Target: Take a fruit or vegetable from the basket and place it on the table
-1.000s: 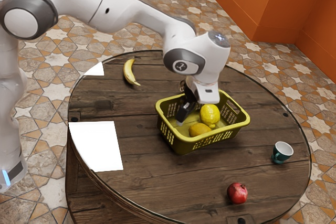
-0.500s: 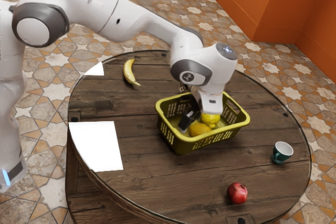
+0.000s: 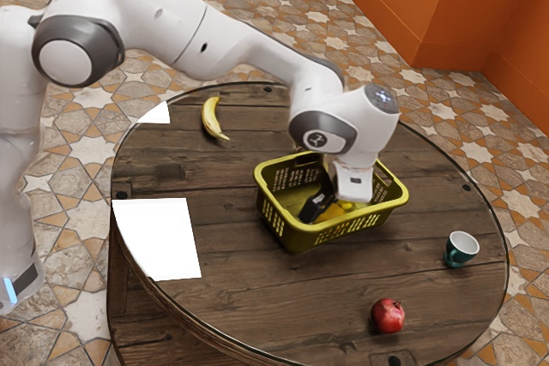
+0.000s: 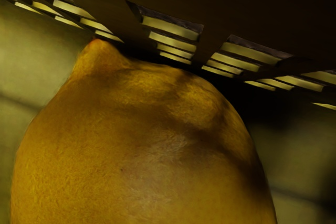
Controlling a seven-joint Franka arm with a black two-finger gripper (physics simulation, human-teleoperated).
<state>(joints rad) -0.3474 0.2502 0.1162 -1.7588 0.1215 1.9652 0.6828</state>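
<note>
Inside the yellow-green basket (image 3: pixel 296 231), the black gripper (image 3: pixel 318 205) is low down, close to the orange-yellow fruit (image 3: pixel 333 213), which it and the white hand partly cover. Whether the gripper holds the fruit is hidden from this side. The brighter lemon is mostly behind the hand. In the wrist view a large orange-yellow fruit (image 4: pixel 142 145) with a pointed tip lies just under the hand, beside the slotted basket wall (image 4: pixel 212 45).
On the round wooden table (image 3: pixel 257 297), a banana (image 3: pixel 212 117) lies beyond the basket toward the exterior view's left. A green cup (image 3: pixel 461 249) and a red pomegranate (image 3: pixel 388 315) stand toward the exterior view's right and near side.
My hand has moved toward the exterior view's right and lower into the basket, now covering most of the fruit there. The basket has not visibly moved.
</note>
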